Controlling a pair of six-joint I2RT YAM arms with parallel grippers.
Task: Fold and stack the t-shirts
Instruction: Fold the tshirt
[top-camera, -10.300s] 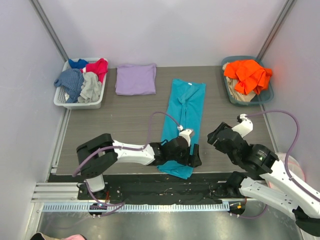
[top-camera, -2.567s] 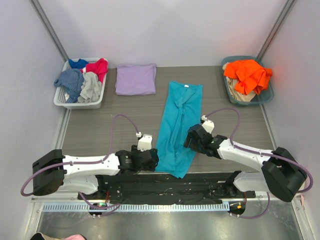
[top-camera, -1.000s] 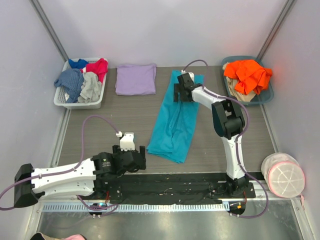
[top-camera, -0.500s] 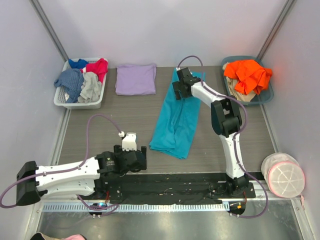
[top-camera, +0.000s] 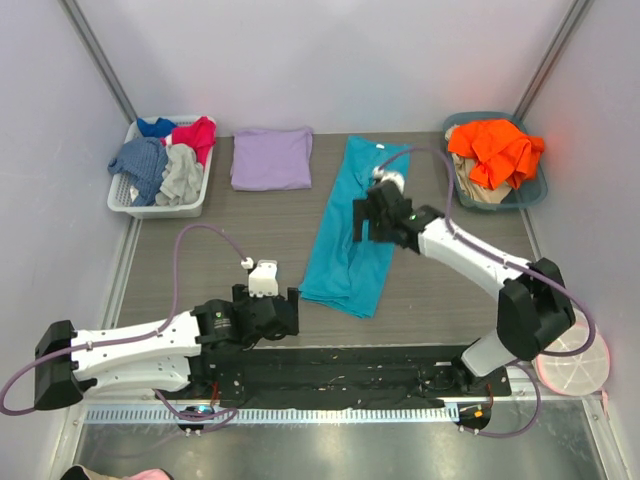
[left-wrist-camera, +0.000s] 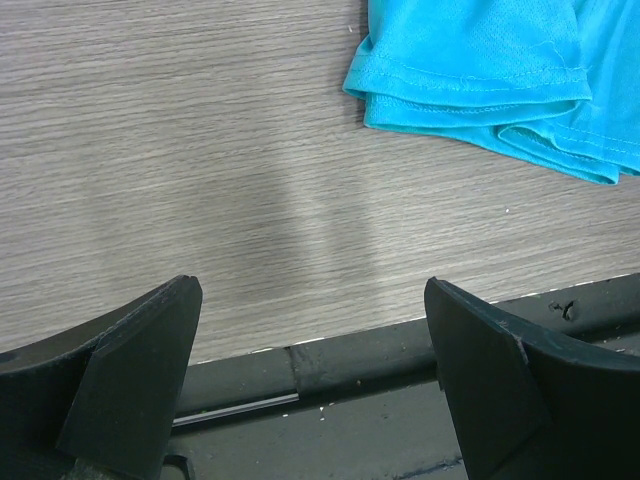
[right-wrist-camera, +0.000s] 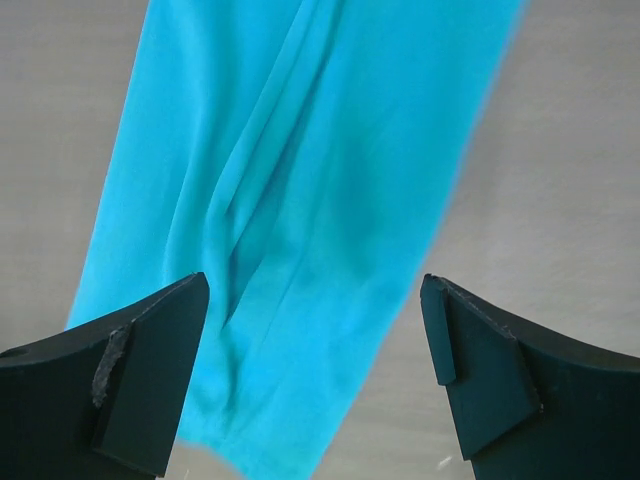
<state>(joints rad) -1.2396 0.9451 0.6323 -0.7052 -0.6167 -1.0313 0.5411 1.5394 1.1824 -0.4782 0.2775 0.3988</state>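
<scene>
The teal t-shirt (top-camera: 352, 235) lies folded into a long narrow strip, slanting from the back middle towards the front. The lavender t-shirt (top-camera: 271, 157) lies folded flat at the back left. My right gripper (top-camera: 372, 220) is open and empty above the middle of the teal strip (right-wrist-camera: 300, 180). My left gripper (top-camera: 272, 318) is open and empty near the table's front edge, just left of the strip's near end, whose hem shows in the left wrist view (left-wrist-camera: 480, 70).
A white basket (top-camera: 124, 198) with blue, red and grey garments stands at the back left. A teal bin (top-camera: 528, 195) with the orange garment is at the back right. A round container (top-camera: 568, 352) sits at the front right. The black front rail (left-wrist-camera: 380, 350) is below my left gripper.
My right arm has pulled back from the shirt's collar end to over its middle. The shirt's far end now lies straighter. My left gripper has moved to the left.
</scene>
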